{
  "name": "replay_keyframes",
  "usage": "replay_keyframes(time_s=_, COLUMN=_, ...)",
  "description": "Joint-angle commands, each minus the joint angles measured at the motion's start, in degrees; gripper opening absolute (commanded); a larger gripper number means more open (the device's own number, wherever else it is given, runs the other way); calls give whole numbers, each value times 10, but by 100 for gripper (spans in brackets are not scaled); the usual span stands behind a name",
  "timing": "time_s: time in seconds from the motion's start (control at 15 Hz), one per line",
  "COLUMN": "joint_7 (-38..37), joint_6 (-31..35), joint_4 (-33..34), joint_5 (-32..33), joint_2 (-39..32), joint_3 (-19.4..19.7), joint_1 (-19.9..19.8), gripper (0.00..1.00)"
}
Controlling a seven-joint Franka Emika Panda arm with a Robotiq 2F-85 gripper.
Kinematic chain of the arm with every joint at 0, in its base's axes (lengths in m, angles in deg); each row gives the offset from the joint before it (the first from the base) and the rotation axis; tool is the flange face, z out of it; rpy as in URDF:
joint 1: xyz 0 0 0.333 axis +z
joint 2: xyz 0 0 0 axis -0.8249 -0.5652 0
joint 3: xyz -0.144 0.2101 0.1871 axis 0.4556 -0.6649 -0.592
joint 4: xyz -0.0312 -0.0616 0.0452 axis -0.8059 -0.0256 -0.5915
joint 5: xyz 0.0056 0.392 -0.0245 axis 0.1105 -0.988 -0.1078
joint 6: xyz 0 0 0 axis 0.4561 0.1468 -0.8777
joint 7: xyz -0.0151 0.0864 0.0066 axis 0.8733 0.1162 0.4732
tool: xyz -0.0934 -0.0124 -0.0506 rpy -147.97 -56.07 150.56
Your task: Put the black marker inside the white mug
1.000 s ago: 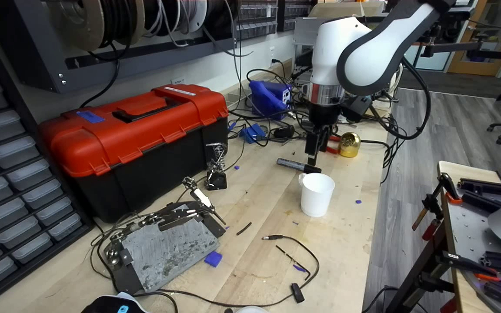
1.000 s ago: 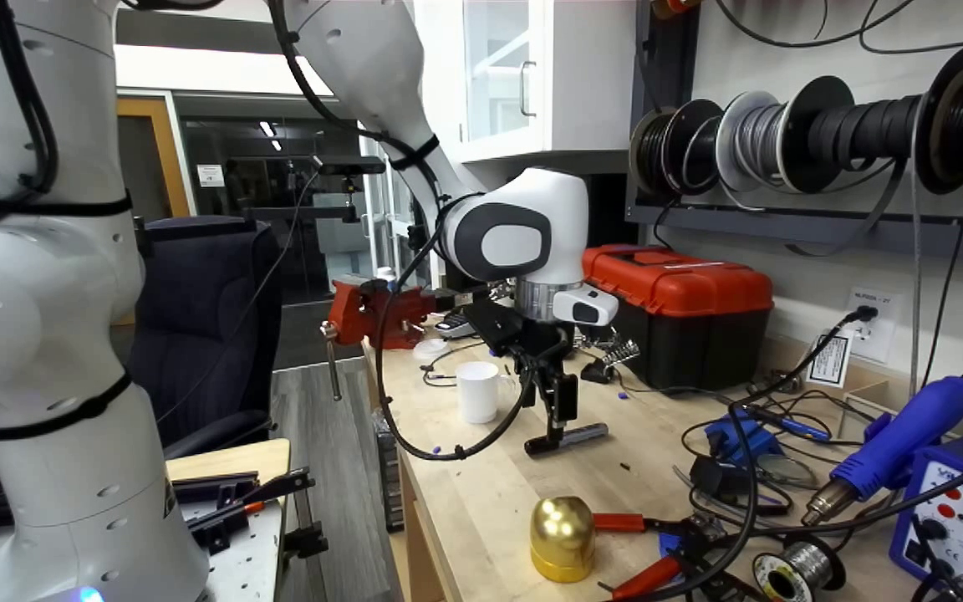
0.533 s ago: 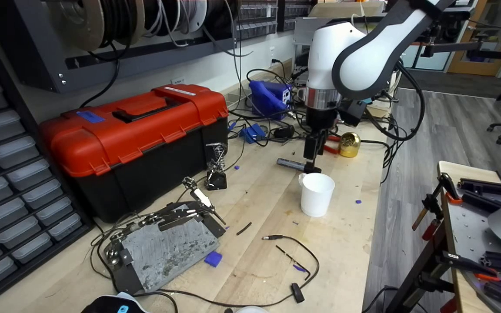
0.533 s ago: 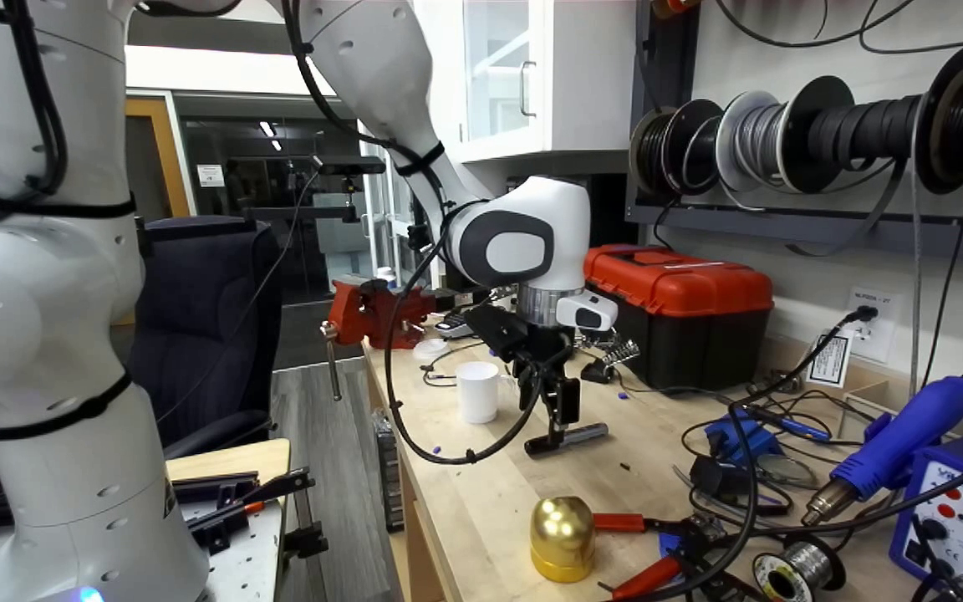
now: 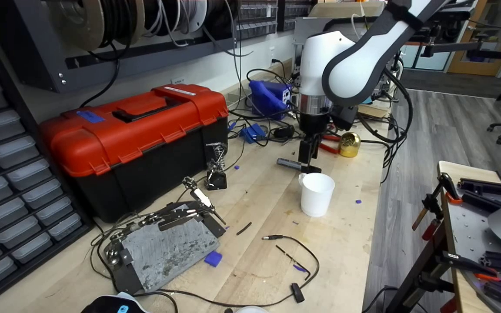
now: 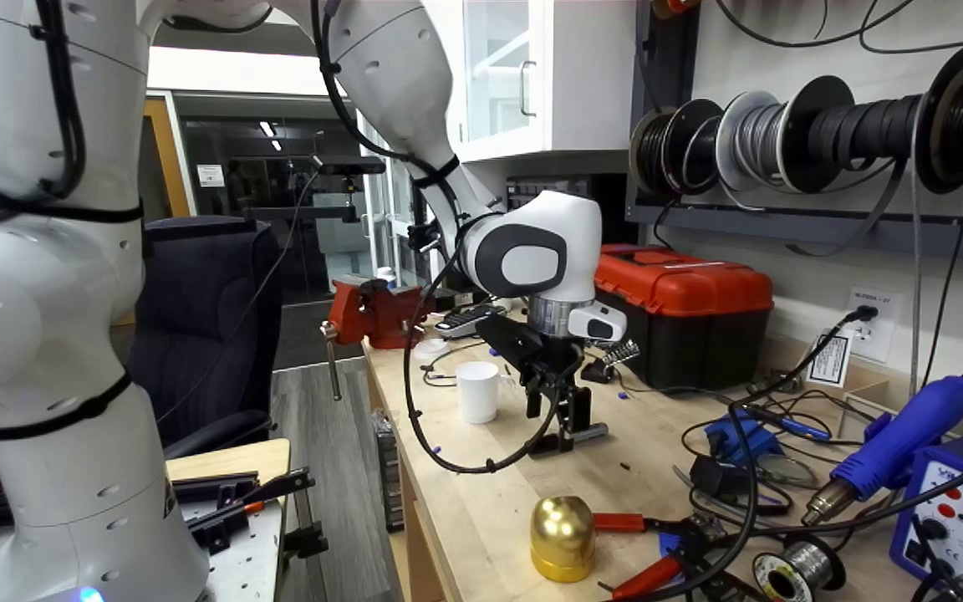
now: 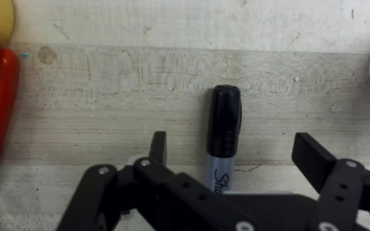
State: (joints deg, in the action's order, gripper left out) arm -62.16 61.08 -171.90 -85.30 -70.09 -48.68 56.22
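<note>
While my hand (image 7: 230, 144) gapes, holding nothing | Sharpie marker (image 7: 223, 128) shows within its gap | I'd centre before squeezing

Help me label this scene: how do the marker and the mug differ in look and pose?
The marker lies on its side, while the mug stands upright. The marker is black and grey; the mug is plain white. The marker is a slim stick; the mug is a wider, open-topped cup. Both rest on the tabletop.
</note>
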Motion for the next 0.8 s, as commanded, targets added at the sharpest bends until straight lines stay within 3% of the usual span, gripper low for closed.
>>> replay_keyframes(time_s=0.0, joint_7=8, joint_6=0, joint_4=20, joint_5=6, joint_2=-21, joint_3=-2, joint_1=-3, gripper=100)
replay_keyframes(time_s=0.13, joint_7=7, joint_6=-2, joint_4=25, joint_5=8, joint_2=-29, joint_3=-2, joint_1=-3, gripper=100)
replay_keyframes(time_s=0.2, joint_7=6, joint_6=-3, joint_4=28, joint_5=10, joint_2=-32, joint_3=-1, joint_1=-2, gripper=78)
replay_keyframes(time_s=0.73, joint_7=-9, joint_6=-14, joint_4=42, joint_5=35, joint_2=-35, joint_3=5, joint_1=6, gripper=28)
